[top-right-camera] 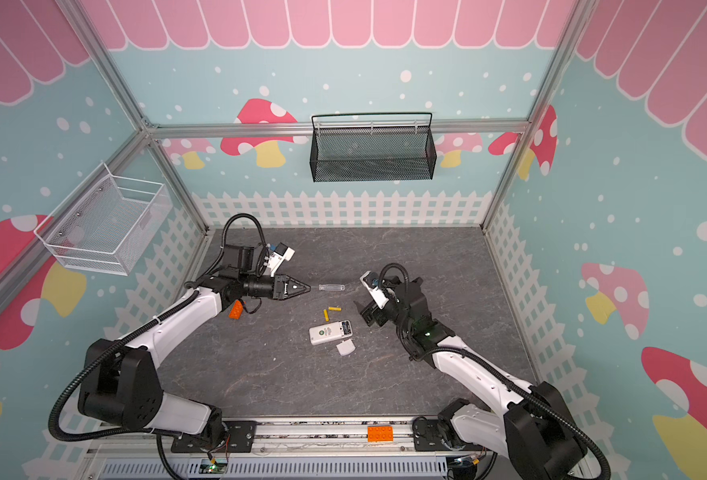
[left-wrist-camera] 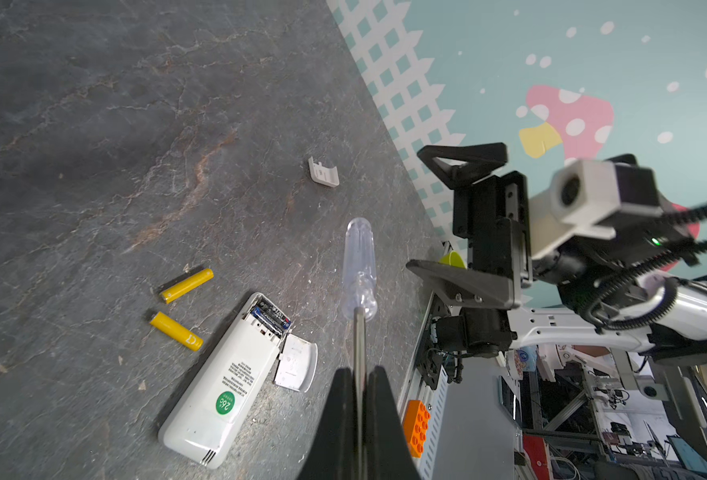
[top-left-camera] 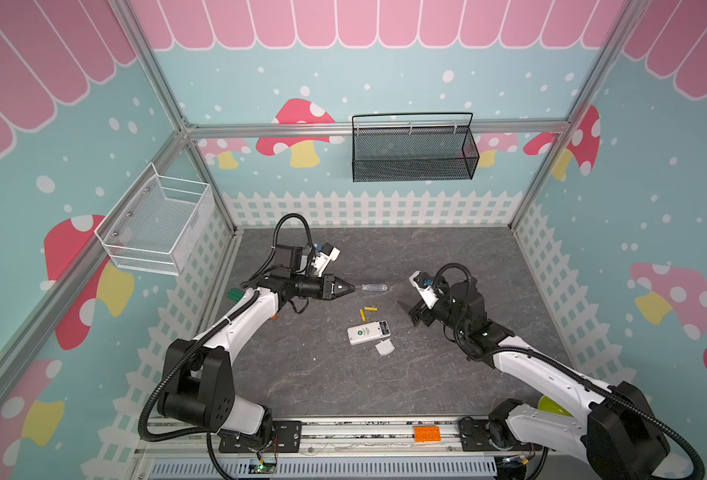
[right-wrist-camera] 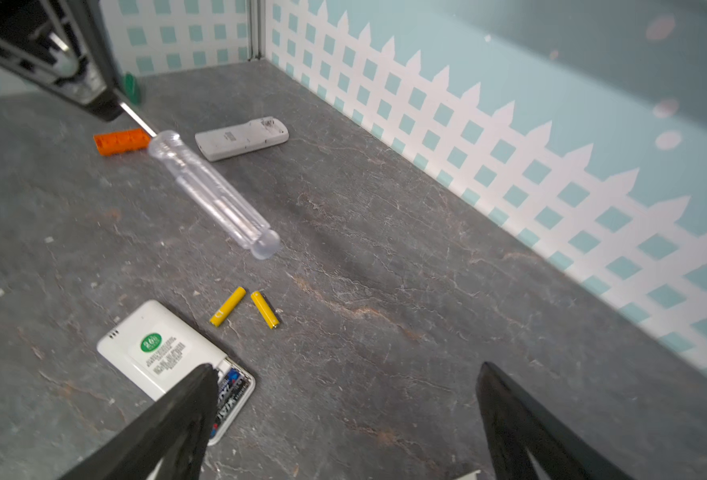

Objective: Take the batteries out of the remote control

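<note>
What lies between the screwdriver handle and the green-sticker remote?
Two yellow batteries, lying loose and touching neither; this shows in both top views.

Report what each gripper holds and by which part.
The left gripper is shut on the metal shaft of the long clear-handled screwdriver, handle sticking out ahead. The right gripper is open and holds nothing.

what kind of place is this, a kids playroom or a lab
Probably a robot lab test cell, not a playroom: an aluminium frame holds printed mushroom wall panels, robot arms are mounted on a front rail, and workshop clutter shows beyond it in the left wrist view.
</note>
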Motion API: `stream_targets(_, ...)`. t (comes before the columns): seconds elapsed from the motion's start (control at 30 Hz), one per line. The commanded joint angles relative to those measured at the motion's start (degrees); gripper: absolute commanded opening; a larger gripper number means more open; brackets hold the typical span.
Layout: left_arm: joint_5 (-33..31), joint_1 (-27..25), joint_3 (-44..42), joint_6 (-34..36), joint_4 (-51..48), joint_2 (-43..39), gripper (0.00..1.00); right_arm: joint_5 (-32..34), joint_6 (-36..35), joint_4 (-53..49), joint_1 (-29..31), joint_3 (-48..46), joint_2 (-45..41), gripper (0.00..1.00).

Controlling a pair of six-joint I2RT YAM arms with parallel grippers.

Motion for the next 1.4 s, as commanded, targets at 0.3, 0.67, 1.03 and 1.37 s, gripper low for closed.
stream_targets(0.3, 10.7, 2.0, -2.1, 2.0, 5.4, -1.4, 0.05, -29.2, 41.4, 26.7, -7.2, -1.7, 8.6, 0.99)
stream_targets(0.67, 12.3, 1.4, -1.7, 0.1, 7.2, -0.4, 0.05, -38.9, 58.2, 44.9, -3.9, 4.0, 22.5, 0.84)
stream_targets(1.03, 13.6, -1.9, -2.0, -4.7, 12.7, 1.3, 0.05, -45.3, 59.3, 49.2, -0.7, 7.6, 28.9, 0.68)
stream_targets(1.37, 13.3, -2.7, -2.7, -8.1, 15.9, 1.9, 0.04, -46.8, 61.6, 53.0, 0.5, 7.0, 29.6, 0.47)
